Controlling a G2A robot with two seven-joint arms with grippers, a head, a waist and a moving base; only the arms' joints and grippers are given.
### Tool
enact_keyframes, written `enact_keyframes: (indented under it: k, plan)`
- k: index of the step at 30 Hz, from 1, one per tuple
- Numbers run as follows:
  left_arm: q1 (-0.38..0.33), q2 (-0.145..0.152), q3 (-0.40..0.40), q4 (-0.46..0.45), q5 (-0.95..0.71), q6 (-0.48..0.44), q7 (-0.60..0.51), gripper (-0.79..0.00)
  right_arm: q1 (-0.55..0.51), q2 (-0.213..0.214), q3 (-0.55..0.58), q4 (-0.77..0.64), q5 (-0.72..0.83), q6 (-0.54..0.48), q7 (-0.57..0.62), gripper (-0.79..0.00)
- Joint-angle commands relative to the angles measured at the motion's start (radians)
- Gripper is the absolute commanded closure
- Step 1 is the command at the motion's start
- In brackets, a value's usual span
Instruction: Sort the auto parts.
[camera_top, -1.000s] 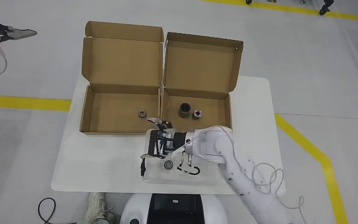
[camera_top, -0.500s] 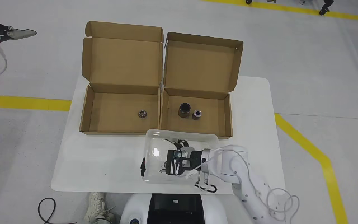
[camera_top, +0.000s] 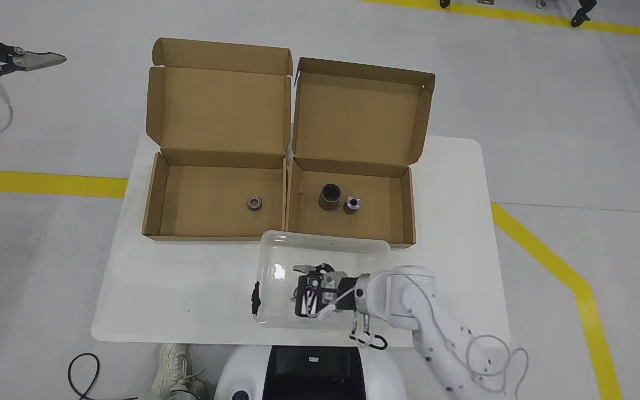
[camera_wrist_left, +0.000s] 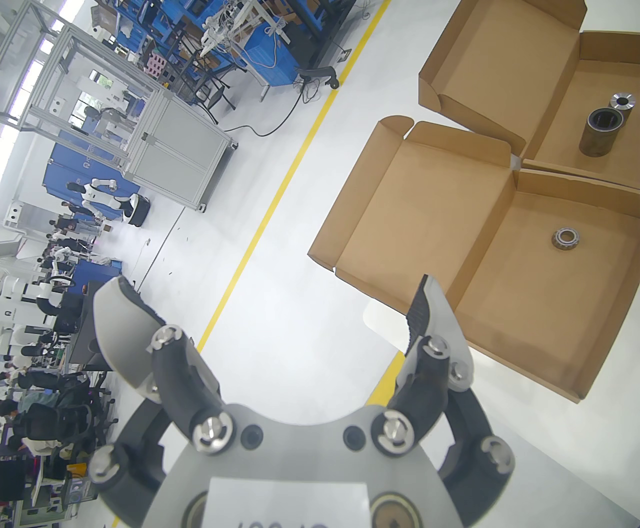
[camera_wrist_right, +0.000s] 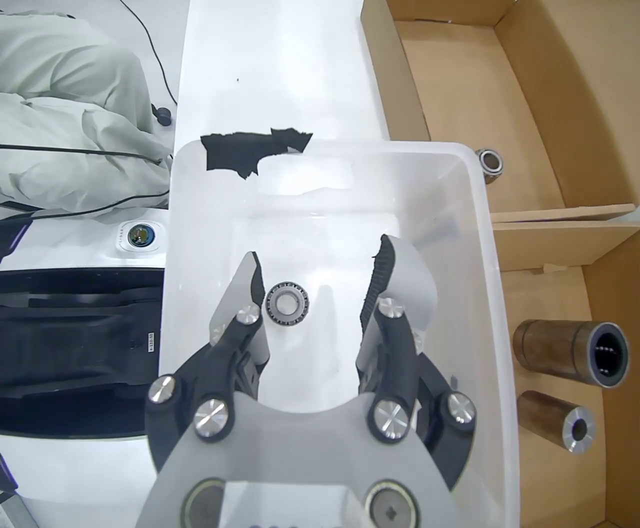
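And the right gripper (camera_wrist_right: 320, 256) hangs inside the clear bin (camera_wrist_right: 481, 210) at the near edge of the table (camera_top: 170, 290), fingers half open and holding nothing, with a small bearing ring (camera_wrist_right: 287, 305) lying flat on the bin floor between them, close to one finger. Behind the bin, the left box (camera_top: 200, 215) holds one similar ring (camera_top: 254, 203), while the right box (camera_top: 385, 215) holds a large dark sleeve (camera_top: 329, 196) and a smaller metal bush (camera_top: 351, 206) just beside it. Out beyond the table, over the floor, the left gripper (camera_wrist_left: 272, 295) hangs wide and empty.
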Motion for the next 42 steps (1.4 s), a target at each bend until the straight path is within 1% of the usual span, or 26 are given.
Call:
enact_keyframes:
  k: [1,5,9,12,21,29,32,35,37,38,42]
  plan:
    - [0.000,0.000,0.000,0.000,0.000,0.000,0.000,-0.785,0.009,0.001,-0.011,0.015,0.002,-0.009,0.013,-0.379]
    - [0.000,0.000,0.000,0.000,0.000,0.000,0.000,-0.785,0.026,0.004,-0.032,0.039,0.001,-0.017,0.039,-0.379]
    - [0.000,0.000,0.000,0.000,0.000,0.000,0.000,-0.785,0.036,0.006,-0.047,0.057,-0.001,-0.007,0.037,-0.376]
    - [0.000,0.000,0.000,0.000,0.000,0.000,0.000,-0.785,0.042,0.007,-0.059,0.069,-0.020,0.014,0.041,-0.391]
    - [0.000,0.000,0.000,0.000,0.000,0.000,0.000,-0.785,0.069,0.007,-0.114,0.108,-0.066,0.058,0.041,-0.385]
    - [0.000,0.000,0.000,0.000,0.000,0.000,0.000,-0.785,0.097,0.004,-0.155,0.138,-0.070,0.080,0.059,-0.385]
    - [0.000,0.000,0.000,0.000,0.000,0.000,0.000,-0.785,0.101,0.004,-0.166,0.138,-0.076,0.090,0.070,-0.391]
    - [0.000,0.000,0.000,0.000,0.000,0.000,0.000,-0.785,0.103,0.005,-0.176,0.136,-0.088,0.105,0.084,-0.419]
    - [0.000,0.000,0.000,0.000,0.000,0.000,0.000,-0.785,0.104,0.005,-0.184,0.134,-0.098,0.117,0.094,-0.413]
    - [0.000,0.000,0.000,0.000,0.000,0.000,0.000,-0.785,0.105,0.005,-0.188,0.134,-0.100,0.122,0.097,-0.394]
    - [0.000,0.000,0.000,0.000,0.000,0.000,0.000,-0.785,0.112,0.004,-0.203,0.141,-0.110,0.138,0.118,-0.382]
